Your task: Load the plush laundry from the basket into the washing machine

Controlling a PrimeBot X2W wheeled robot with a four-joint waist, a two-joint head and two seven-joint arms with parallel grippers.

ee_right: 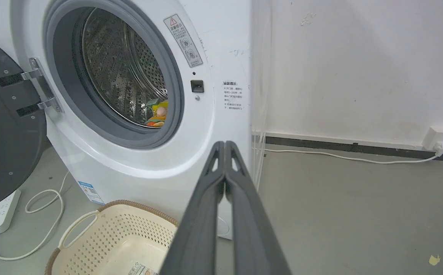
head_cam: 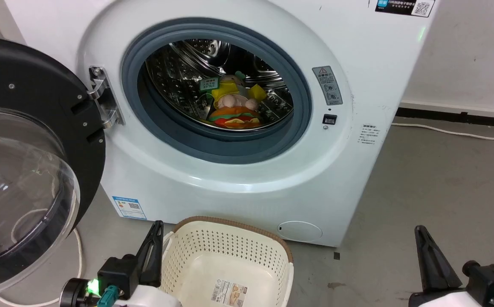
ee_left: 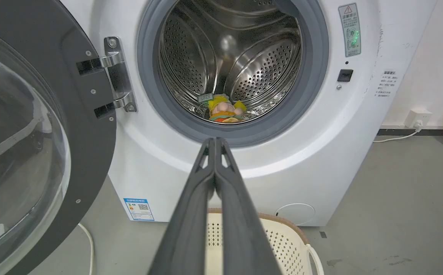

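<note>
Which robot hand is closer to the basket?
Left. The left gripper is beside the basket, at its left rim; the right gripper is far off to its right.

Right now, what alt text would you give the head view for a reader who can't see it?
The plush laundry lies in the drum of the washing machine, whose door stands open at left. Below sits the basket, between the shut left gripper and right gripper.

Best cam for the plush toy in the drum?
Head view: the plush laundry sits large and unobstructed in the drum, tag, sleeves and bun all clear. Left wrist view shows it whole but small. Right wrist view shows a sliver, partly cut off by the gasket.
</note>
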